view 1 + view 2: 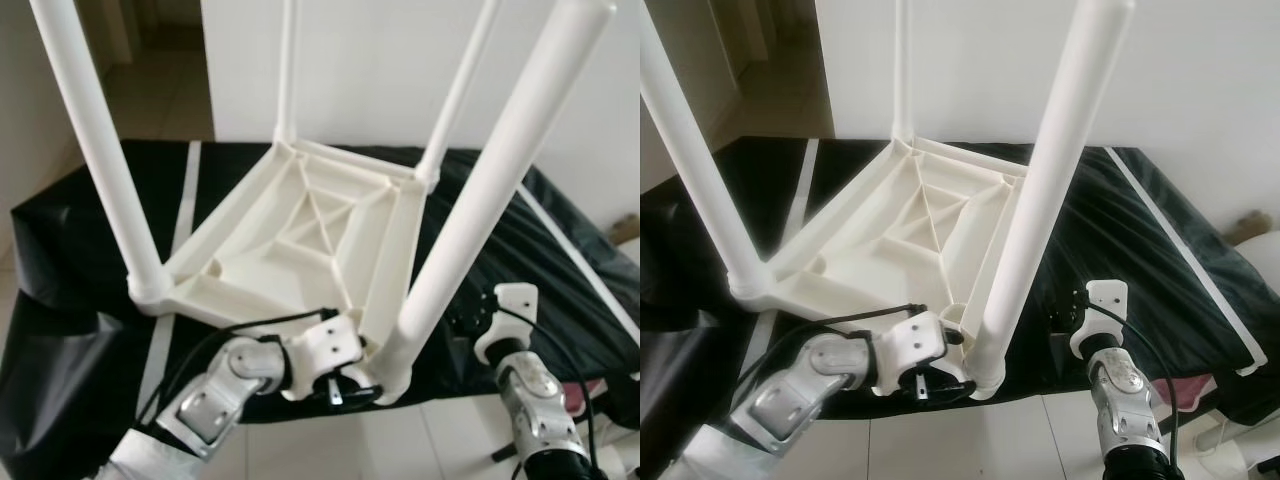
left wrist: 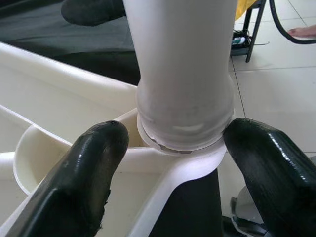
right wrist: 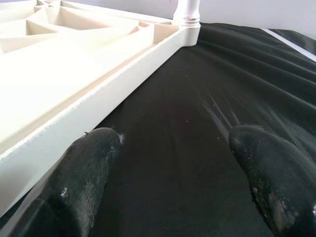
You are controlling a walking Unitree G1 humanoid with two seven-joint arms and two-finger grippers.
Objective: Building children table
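A white plastic children's table lies upside down on a black cloth, its ribbed underside facing up and all its legs standing upright. My left gripper is at the near right corner, open, with a black finger on either side of the base of that corner's leg. In the left eye view, that left gripper sits low against the corner socket. My right gripper is open over bare cloth just to the right of the table's side rim, holding nothing.
The cloth carries white tape stripes and ends near me at a tiled floor. A white wall stands close behind. A black stand leg and a person's foot are on the tiles to the right.
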